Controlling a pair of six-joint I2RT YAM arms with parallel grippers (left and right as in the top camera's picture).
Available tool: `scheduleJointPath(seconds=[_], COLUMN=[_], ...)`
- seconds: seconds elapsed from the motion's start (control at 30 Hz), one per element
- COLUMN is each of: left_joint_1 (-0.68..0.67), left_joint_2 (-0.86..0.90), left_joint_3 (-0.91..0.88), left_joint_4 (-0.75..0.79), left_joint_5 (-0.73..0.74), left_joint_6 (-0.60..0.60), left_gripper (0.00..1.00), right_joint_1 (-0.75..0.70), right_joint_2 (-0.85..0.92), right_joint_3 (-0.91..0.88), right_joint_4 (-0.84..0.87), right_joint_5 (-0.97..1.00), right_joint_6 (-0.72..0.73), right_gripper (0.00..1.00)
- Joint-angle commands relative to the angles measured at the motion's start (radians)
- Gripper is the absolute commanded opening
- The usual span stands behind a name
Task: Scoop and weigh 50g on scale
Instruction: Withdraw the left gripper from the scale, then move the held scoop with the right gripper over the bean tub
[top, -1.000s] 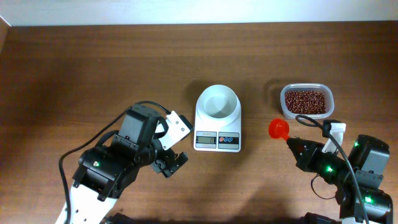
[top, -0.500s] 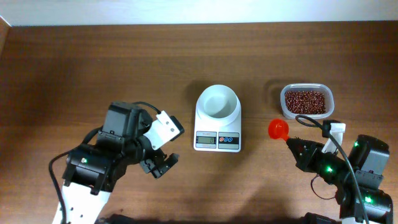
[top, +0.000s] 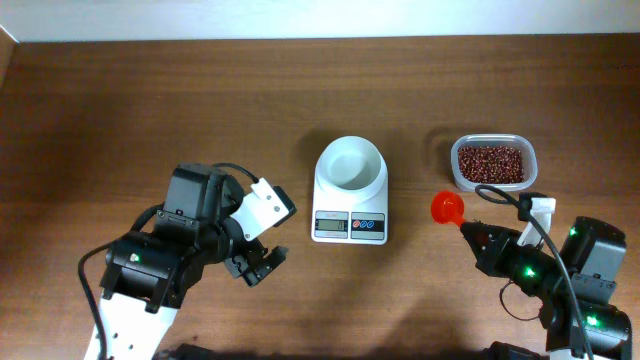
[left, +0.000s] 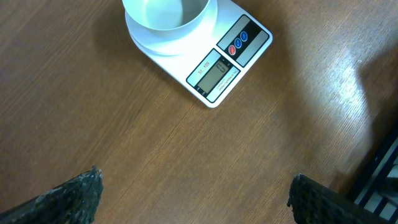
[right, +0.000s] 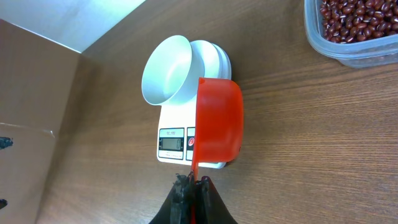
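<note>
Two arms at a wooden table (top: 150, 100), one on each side of the white scale (top: 350, 190). On the scale's top plate, a round white bowl (top: 351, 163), empty; on the scale's near face, a grey display (top: 331, 226) and small coloured buttons (top: 367, 226) beside it. Right of the scale and slightly farther back, a clear plastic tub (top: 530, 170), well apart from the scale, with the loose heap of dark red-brown beans (top: 490, 162) inside it. Between scale and tub, nearer the front edge, a red scoop (top: 446, 207): cup end toward the scale, empty, thin handle (right: 194, 167) running back into the right gripper (top: 470, 232). Clamped tight on that handle, black fingers pressed together with only the red strip between them. From the right wrist, scoop cup overlapping the scale's button side, bowl just beyond it; contact with the scale not possible to judge from that angle, though apart from it in the overhead view. Left of the scale and nearer the front, the left gripper (top: 262, 262), spread wide and holding nothing, only bare wood between its dark fingertips (left: 68, 196). From the left wrist, scale ahead of those fingertips and well clear of them.
</note>
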Motion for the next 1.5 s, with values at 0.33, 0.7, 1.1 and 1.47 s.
scheduleJointPath(seconds=[0.33,0.7,1.1,1.47], left_joint_1=[0.006,0.006,0.006,0.006], left_joint_2=[0.001,0.001,0.001,0.001], left_joint_3=[0.006,0.006,0.006,0.006], left_joint_4=[0.002,0.002,0.002,0.002], left_joint_5=[0.022,0.022,0.022,0.021], left_joint_6=[0.015,0.015,0.015,0.015], left_gripper=[0.99,0.99,0.99,0.99], right_joint_1=[0.003,0.004,0.004,0.004], right_joint_2=[-0.004,-0.004,-0.004,-0.004], right_joint_3=[0.024,0.024,0.024,0.024], right_joint_4=[-0.003,-0.041,-0.045,-0.117], right_joint_5=[-0.015,-0.021,0.238,0.237], right_joint_6=[0.098,0.17,0.029,-0.018], right_gripper=[0.04,0.04,0.04,0.04])
